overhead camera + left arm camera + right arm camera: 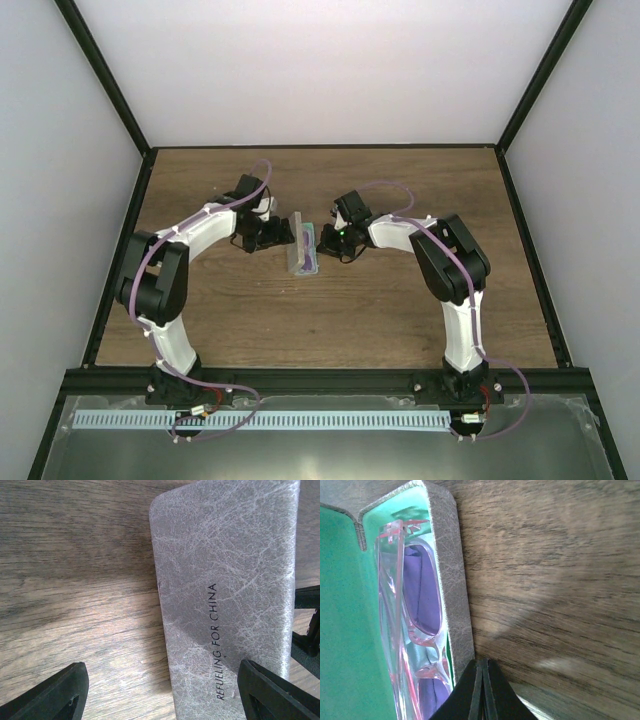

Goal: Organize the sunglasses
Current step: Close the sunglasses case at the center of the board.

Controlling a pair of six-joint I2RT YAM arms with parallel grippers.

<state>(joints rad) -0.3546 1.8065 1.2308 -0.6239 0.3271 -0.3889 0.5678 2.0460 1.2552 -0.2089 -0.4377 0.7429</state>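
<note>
The grey case (pixel 297 245) lies open in the middle of the table, its green lining (pixel 345 605) showing. The sunglasses (pixel 420 595), with a pink frame and purple lenses, lie inside it along the case's wall (pixel 451 580); they also show in the top view (pixel 311 256). My right gripper (pixel 482 666) is shut and empty, its tips against the outside of that wall. My left gripper (pixel 160 680) is open, close over the grey outer face of the case (pixel 225 570), printed "REFUELING FOR CHINA". Its right finger (pixel 265 690) overlaps the case; the left finger (pixel 55 695) is over bare wood.
The wooden table (pixel 400 310) has black rails along its left and right edges and white walls around it. Both arms reach in to the table's centre, one on each side of the case.
</note>
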